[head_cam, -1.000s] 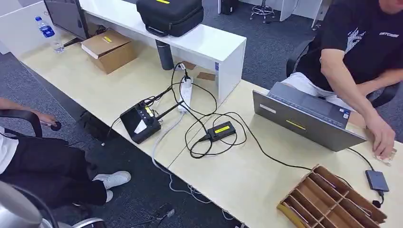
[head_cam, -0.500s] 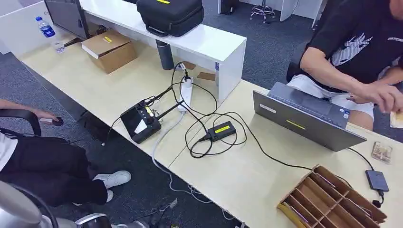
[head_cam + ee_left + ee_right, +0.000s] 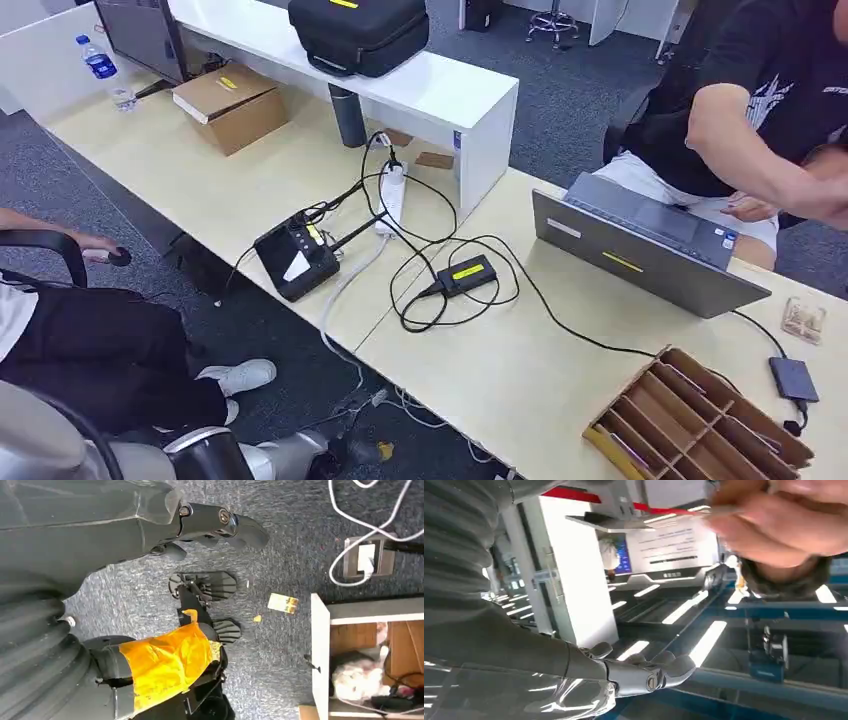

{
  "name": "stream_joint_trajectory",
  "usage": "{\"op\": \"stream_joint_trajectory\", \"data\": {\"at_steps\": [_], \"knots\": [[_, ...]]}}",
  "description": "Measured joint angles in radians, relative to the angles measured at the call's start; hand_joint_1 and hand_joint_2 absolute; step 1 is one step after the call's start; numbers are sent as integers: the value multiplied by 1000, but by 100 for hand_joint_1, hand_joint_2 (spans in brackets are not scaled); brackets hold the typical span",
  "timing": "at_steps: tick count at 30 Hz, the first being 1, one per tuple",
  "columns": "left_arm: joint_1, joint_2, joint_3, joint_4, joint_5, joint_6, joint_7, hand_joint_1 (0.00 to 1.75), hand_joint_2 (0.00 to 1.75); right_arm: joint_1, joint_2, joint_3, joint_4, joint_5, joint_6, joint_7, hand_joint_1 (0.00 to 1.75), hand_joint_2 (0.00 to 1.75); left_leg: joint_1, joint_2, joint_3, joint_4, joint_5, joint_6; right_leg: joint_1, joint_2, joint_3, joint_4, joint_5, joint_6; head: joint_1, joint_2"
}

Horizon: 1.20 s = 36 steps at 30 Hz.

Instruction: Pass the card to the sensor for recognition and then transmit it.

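Pale wood of the desk (image 3: pixel 250 190) runs across the head view, and on it I count one power adapter (image 3: pixel 465 273), a black box with a yellow label and a loop of black cable around it, one grey laptop (image 3: pixel 640 250), one wooden slotted rack (image 3: pixel 700 420), one cardboard box (image 3: pixel 228 105), one water bottle (image 3: pixel 98 60), one black screen unit (image 3: pixel 297 260) and one small flat packet (image 3: pixel 803 320) near the far right edge. Two people sit at the desk: one on the right (image 3: pixel 760 110) behind the laptop, arm blurred, and one on the left (image 3: pixel 60 330) in dark trousers.

From the right wrist camera I get what the head view does not give me: my right hand (image 3: pixel 644 672) lies palm up with fingers spread and nothing in it, and above it, not touching, a person's hand (image 3: pixel 774 520) pinches the card (image 3: pixel 624 525), which I see edge-on.

The left wrist camera looks down at grey carpet. My left hand (image 3: pixel 210 525) hangs with thumb apart from the fingers, holding nothing. One small yellowish slip (image 3: pixel 283 603) lies on the floor, beside a white panel (image 3: pixel 320 655), and one floor socket (image 3: pixel 367 557) has a white cable plugged in.
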Motion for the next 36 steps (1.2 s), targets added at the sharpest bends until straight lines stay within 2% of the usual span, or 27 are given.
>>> {"op": "stream_joint_trajectory", "data": {"at_steps": [1,2,3,6,9,14,20,25,30,36], "knots": [[-2,0,0,-1,-9,-5,0,0,175,-18,6,5,34,6,-14,5,37,175,0,0,0,0,0,0,0,0,0,0,0,0,0,0],[-3,1,0,-2,-19,-8,0,0,175,-33,14,8,68,8,-33,9,87,175,0,0,0,0,0,0,0,-1,0,0,0,0,0,0],[-4,1,0,-2,-26,-9,3,0,175,-45,19,10,94,7,-46,8,171,175,0,0,0,0,0,0,0,0,0,0,0,0,0,0],[-7,1,0,-2,-51,-8,12,0,175,-65,34,13,151,-16,-80,-8,175,175,0,0,-1,0,0,0,0,0,-1,0,0,0,0,0],[-9,1,0,-2,-69,-3,45,0,175,-67,49,13,178,-46,-126,-47,175,175,0,0,-1,0,0,0,0,0,-2,0,0,0,0,0],[-12,1,0,-2,-76,26,87,0,175,-57,66,11,179,-72,-143,-96,175,175,0,1,-1,0,0,0,0,1,-3,0,0,0,0,0],[-13,-2,11,-2,-88,39,110,0,175,-16,72,13,113,-88,-133,-161,175,175,0,1,-1,0,0,0,0,1,-3,0,0,0,0,0],[-7,-2,35,-2,-84,39,102,0,175,41,70,29,20,-110,-126,-197,175,175,0,1,-2,0,0,0,0,1,-3,0,0,0,0,0],[16,-3,70,-2,-73,40,56,0,175,140,21,42,-139,-201,-108,-219,175,175,0,0,-2,0,0,0,0,-1,-3,-1,0,0,0,0],[66,-6,117,-2,-54,48,-7,0,175,304,-88,28,-330,-265,-108,-233,175,175,0,0,-3,0,-2,2,0,-1,-3,-3,0,0,0,0]]}}
